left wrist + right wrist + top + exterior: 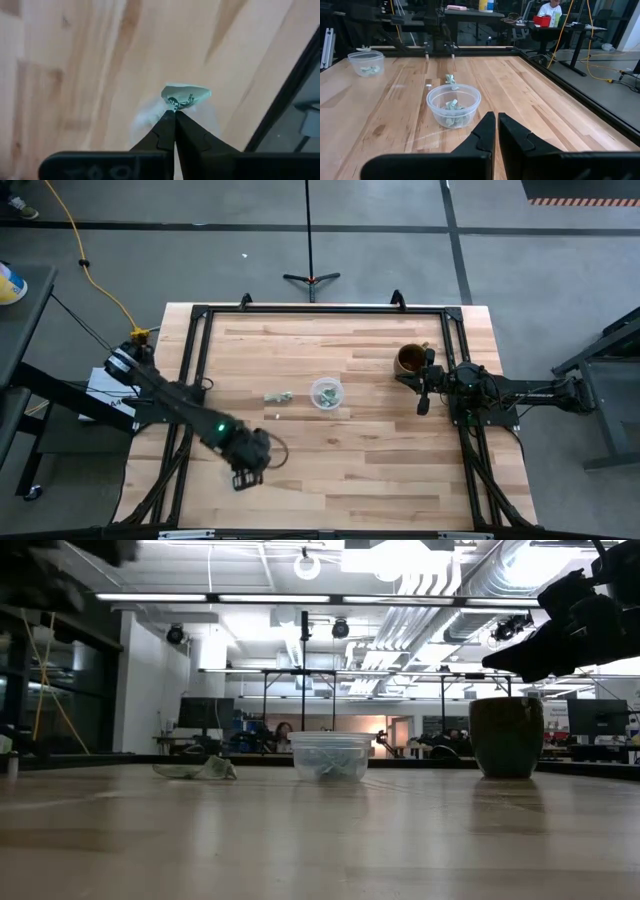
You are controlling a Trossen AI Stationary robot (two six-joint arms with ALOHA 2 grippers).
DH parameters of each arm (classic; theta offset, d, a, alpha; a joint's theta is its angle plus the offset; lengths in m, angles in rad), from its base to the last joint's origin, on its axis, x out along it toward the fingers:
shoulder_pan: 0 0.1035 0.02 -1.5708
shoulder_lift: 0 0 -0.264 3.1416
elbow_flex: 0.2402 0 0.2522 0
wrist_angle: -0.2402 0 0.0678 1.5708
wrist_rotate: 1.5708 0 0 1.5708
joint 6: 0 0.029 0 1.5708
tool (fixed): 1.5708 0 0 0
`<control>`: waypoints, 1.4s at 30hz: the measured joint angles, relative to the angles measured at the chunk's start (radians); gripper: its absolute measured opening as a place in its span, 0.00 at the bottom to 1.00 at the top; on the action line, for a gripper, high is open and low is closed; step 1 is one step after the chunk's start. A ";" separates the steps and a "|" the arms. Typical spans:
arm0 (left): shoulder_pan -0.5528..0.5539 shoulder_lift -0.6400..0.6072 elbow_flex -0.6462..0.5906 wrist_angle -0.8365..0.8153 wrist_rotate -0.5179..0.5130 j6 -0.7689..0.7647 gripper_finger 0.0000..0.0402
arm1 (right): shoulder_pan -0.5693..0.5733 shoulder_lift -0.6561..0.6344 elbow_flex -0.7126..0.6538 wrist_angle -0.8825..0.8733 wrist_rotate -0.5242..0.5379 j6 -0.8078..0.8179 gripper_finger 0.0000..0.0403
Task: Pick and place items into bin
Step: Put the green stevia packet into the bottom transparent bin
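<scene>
My left gripper [245, 476] hangs over the near-left part of the table, shut on one tiny pale green-grey piece [185, 95] with dark print. One loose piece lies on the wood left of a clear cup [326, 393] that holds more pieces [452, 107]. A second clear cup [366, 62], also with pieces in it, stands farther off in the right wrist view. My right gripper [423, 404] waits shut, off the table, beside the brown mug [410, 360]. My left gripper pinches the small piece by its lower edge [174, 106] between the two fingertips [167, 120], coming from above and pointing down. Most of the piece sticks out past the tips. It looks lifted clear of the wood below.
A black frame rail [190, 370] runs along the table's left, far and right sides. The brown mug stands at the right near my right arm. One stray speck [277, 416] lies near the loose piece. Bare wood [380, 470] fills the near-right part of the table.
</scene>
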State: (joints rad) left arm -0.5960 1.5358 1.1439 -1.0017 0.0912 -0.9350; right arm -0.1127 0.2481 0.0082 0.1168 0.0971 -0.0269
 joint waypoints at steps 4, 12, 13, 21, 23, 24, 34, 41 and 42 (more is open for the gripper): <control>-0.086 0.001 0.000 0.024 -0.042 -0.076 0.06 | 0.000 0.000 0.000 0.000 0.000 0.000 0.03; -0.175 0.001 0.000 0.000 -0.069 -0.219 0.11 | 0.000 0.000 0.000 0.000 0.000 0.003 0.03; -0.181 0.001 0.000 0.002 -0.071 -0.223 0.13 | 0.000 0.000 0.000 0.000 0.000 0.003 0.03; -0.183 0.001 0.000 -0.001 -0.127 -0.300 0.26 | 0.000 0.000 0.000 0.000 0.000 0.003 0.03; -0.183 0.000 0.000 -0.033 -0.171 -0.296 0.31 | 0.000 0.000 0.000 0.000 0.000 0.003 0.03; -0.183 -0.001 0.000 -0.063 -0.207 -0.297 0.33 | 0.000 0.000 0.000 0.000 0.000 0.003 0.03; 0.039 -0.043 -0.033 -0.254 -0.579 -0.201 0.60 | 0.000 0.000 0.000 0.000 0.000 0.009 0.03; 0.419 -0.034 -0.133 -0.004 -0.360 0.282 0.78 | 0.000 0.001 0.000 -0.001 0.000 0.004 0.03; 0.465 -0.036 -0.146 0.022 -0.327 0.344 0.80 | 0.000 0.001 0.000 -0.003 0.000 0.003 0.03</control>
State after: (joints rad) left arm -0.1306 1.5000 0.9981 -0.9796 -0.2359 -0.5910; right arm -0.1126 0.2489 0.0082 0.1141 0.0971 -0.0235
